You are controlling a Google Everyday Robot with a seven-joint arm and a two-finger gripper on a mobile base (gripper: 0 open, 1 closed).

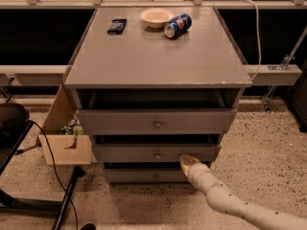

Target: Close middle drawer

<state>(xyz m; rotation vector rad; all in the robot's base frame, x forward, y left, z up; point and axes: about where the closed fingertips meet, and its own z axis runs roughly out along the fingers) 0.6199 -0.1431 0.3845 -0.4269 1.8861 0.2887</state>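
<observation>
Below the counter, I see my hand at the lower edge of the middle drawer, just right of its knob. The hand is closed. That drawer stands slightly out, second of three. A bowl, can and phone lie on the counter.

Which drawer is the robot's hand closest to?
The middle drawer: the hand sits at its front, just right of its knob, below the top drawer and above the bottom drawer.
</observation>
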